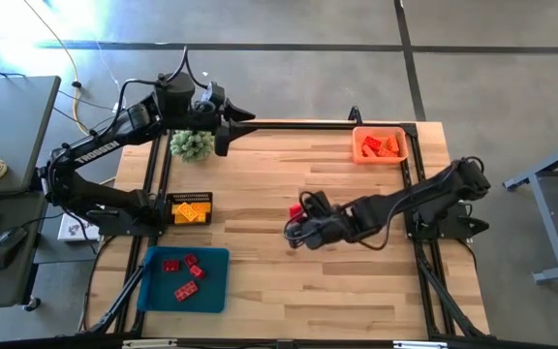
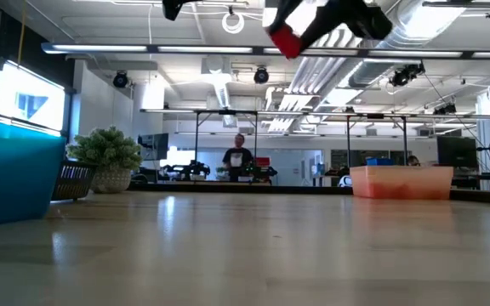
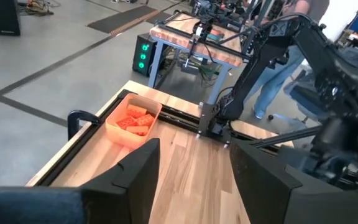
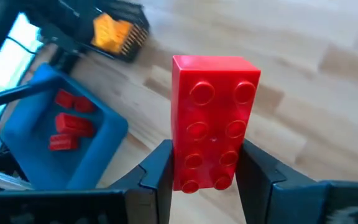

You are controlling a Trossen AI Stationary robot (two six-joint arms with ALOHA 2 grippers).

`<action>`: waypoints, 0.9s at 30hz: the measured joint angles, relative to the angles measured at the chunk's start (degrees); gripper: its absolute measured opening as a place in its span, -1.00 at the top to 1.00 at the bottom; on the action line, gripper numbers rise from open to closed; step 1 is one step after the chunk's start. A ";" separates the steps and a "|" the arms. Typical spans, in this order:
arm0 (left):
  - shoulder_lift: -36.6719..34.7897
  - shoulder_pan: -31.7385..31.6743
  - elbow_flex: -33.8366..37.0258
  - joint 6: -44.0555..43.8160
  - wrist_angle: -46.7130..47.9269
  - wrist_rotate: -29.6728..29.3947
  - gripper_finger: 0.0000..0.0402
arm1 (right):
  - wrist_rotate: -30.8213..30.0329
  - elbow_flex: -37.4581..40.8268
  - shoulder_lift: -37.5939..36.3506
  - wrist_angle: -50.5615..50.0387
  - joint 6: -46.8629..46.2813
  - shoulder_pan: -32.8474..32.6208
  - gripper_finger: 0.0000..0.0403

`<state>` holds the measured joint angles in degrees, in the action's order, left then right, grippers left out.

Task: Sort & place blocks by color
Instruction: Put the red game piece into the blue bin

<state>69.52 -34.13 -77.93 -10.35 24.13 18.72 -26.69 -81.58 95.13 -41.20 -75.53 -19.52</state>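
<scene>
The right gripper [image 4: 201,171] is clamped on a red studded plastic brick [image 4: 214,121], holding it above the middle of the pale wooden table [image 1: 356,271]; in the low view the brick [image 2: 285,41] hangs well clear of the surface. The step in hand looks like a carry: a red block lifted and on its way to the left gripper; the blue rectangular tray [image 1: 211,291] is at the table's near-left corner, where several red bricks [image 1: 182,271] already lie. The same tray shows to the left of the brick in the right wrist view. The next move calls for bringing the brick to the left gripper and letting that close on it before the right one lets go. The left gripper [image 3: 191,168] hangs with its fingers spread and nothing between them, high over the far-left part of the table near the green spiky plant ball [image 1: 192,145]. Yellow bricks [image 1: 190,209] sit in a dark basket at the left edge, and orange bricks [image 1: 381,145] fill the orange tray [image 1: 359,155] at the far-right corner; no loose bricks show on the table.
</scene>
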 joint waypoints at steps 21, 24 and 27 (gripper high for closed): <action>-0.07 0.07 0.00 -0.02 -0.22 19.42 0.00 | 0.26 -15.21 -0.09 -0.09 33.90 6.81 0.45; -0.07 0.37 0.00 -0.02 -0.86 19.66 -0.09 | 0.37 -16.87 -0.09 0.03 38.10 7.90 0.45; -0.07 0.81 0.00 0.00 -2.47 19.67 -0.17 | 0.72 -18.34 -0.09 0.78 41.96 9.21 0.45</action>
<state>69.45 -33.32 -77.93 -10.35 21.66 38.39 -25.98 -99.92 95.04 -40.42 -33.57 -10.32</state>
